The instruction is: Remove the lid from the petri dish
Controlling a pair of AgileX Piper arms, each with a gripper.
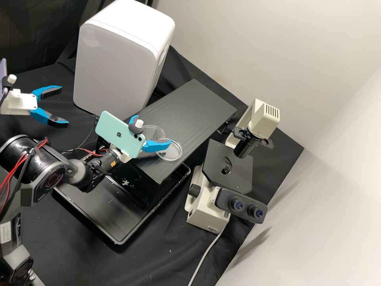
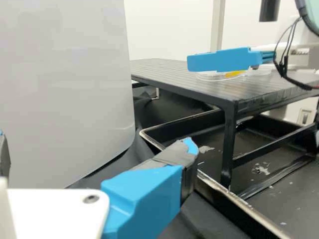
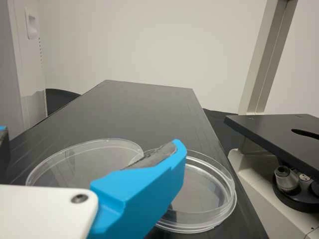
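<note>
Two clear round petri dish halves lie side by side on the black raised platform [image 1: 190,107]. One half [image 1: 151,131] [image 3: 82,162] sits between the fingers of my right gripper [image 1: 152,133] [image 3: 88,142], which stands open around it. The other half [image 1: 171,151] [image 3: 202,191] lies just outside the nearer blue finger [image 3: 144,186], its rim partly under that finger. I cannot tell which half is the lid. My left gripper [image 1: 62,105] [image 2: 94,144] hangs open and holds nothing, far to the left beside the white appliance. In the left wrist view the right gripper's finger [image 2: 224,59] shows over the dish [image 2: 219,75].
A tall white appliance [image 1: 123,55] [image 2: 65,84] stands behind the platform. The platform stands in a shallow black tray [image 1: 115,222] [image 2: 164,132]. A white and black microscope [image 1: 234,171] [image 3: 279,149] stands close to the right of the platform. A mint phone [image 1: 119,137] rides on the right wrist.
</note>
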